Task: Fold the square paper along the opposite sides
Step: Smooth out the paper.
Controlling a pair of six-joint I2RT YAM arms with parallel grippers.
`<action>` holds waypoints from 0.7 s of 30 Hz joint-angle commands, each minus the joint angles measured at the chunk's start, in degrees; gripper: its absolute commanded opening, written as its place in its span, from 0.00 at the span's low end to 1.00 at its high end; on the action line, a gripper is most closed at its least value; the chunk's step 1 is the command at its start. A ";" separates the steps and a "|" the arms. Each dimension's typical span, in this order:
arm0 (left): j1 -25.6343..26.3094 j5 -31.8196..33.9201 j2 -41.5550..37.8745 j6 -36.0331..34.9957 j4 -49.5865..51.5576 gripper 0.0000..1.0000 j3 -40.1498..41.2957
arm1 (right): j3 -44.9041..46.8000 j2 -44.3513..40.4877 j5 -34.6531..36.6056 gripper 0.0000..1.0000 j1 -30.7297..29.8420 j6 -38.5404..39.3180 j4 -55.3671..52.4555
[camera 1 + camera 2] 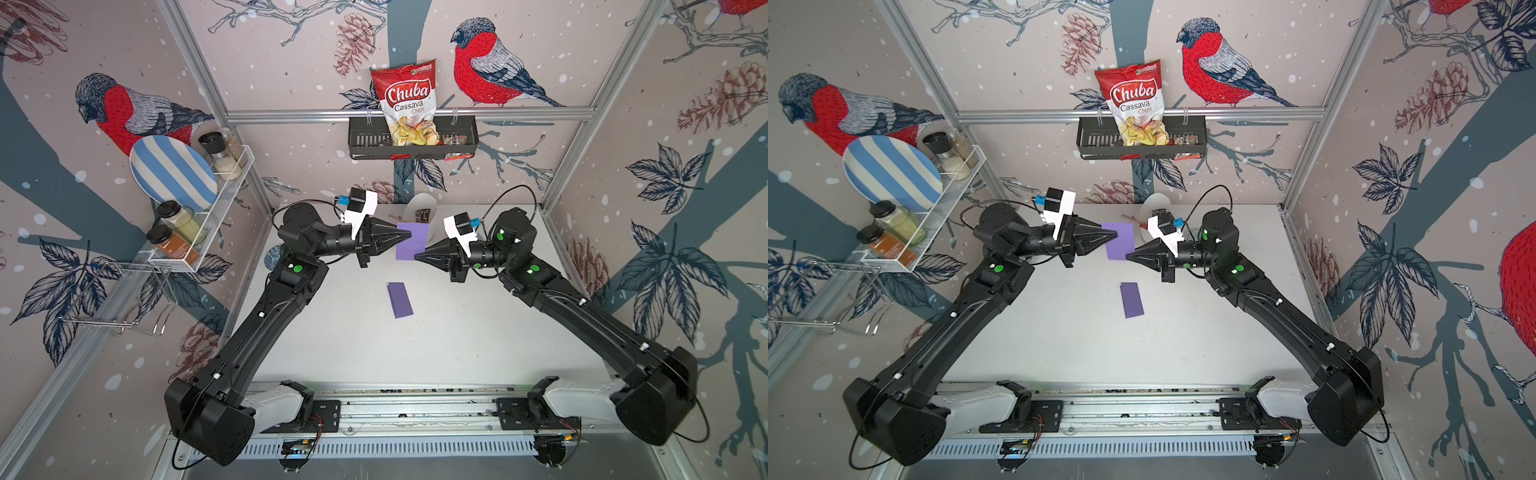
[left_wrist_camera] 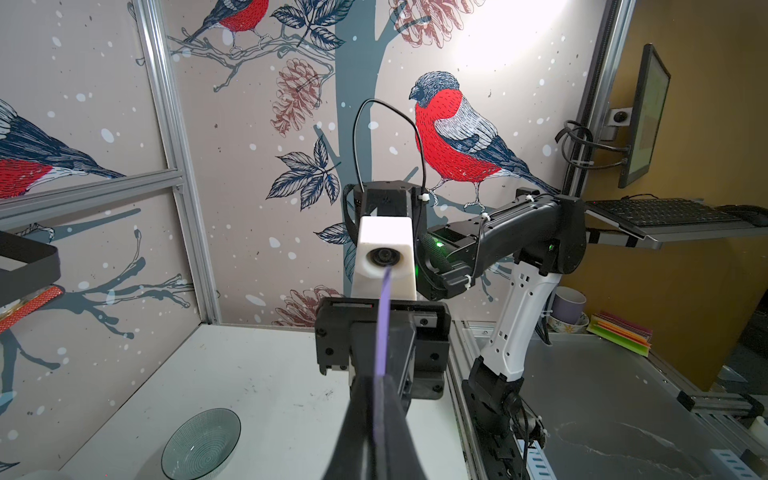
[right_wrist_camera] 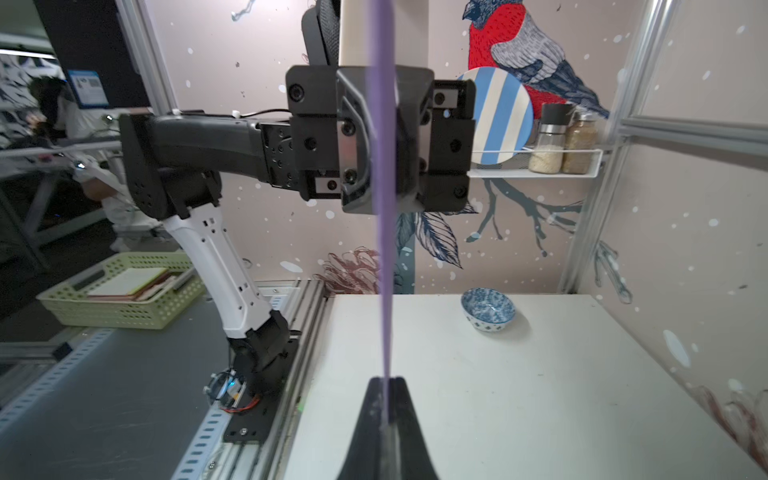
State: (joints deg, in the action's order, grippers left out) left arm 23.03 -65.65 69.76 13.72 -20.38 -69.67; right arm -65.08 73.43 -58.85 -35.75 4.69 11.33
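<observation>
Top views: we see the square paper (image 1: 411, 243) held above the bench (image 1: 457, 332) btwn left hand (image 1: 409, 235) & right hand (image 1: 417, 257), both clamped on opposite edges; left wrist: it runs edge-on straight out from the tips; right wrist: same.

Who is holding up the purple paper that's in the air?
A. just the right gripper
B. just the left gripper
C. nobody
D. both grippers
D: the left gripper and the right gripper are each shut on an edge of the paper, which hangs between them.
</observation>
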 commanded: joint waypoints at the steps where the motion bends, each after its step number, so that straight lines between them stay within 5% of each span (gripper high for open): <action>1: -0.17 0.17 -0.41 0.76 -2.93 0.00 -0.22 | 0.35 -0.48 -0.22 0.00 -0.20 0.28 0.14; 4: -0.17 0.17 -0.70 0.91 -3.10 0.00 -0.11 | 0.57 -0.73 0.81 0.02 -0.38 0.10 0.18; 7: -0.11 0.33 -0.92 1.03 -3.21 0.00 -0.02 | 0.92 -0.81 0.57 0.18 -0.51 0.41 0.08; 9: -0.16 0.34 -1.07 1.05 -3.25 0.00 0.06 | 1.01 -0.74 0.84 0.00 -0.55 0.11 0.18; 15: -0.18 0.43 -1.37 0.84 -3.21 0.00 0.23 | 1.41 -1.09 1.57 0.00 -0.64 -0.12 0.53; 17: -0.17 0.43 -1.37 0.82 -3.10 0.00 0.18 | 1.53 -1.12 1.59 0.15 -0.68 -0.03 0.53; 21: -0.17 0.44 -1.45 0.75 -3.09 0.00 0.28 | 1.70 -1.04 1.52 0.00 -0.64 0.05 0.19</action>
State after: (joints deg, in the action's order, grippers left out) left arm 23.03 -65.41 68.64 14.22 -21.32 -69.43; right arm -63.59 72.49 -57.39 -36.34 4.49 11.44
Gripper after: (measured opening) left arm 0.048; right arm 0.045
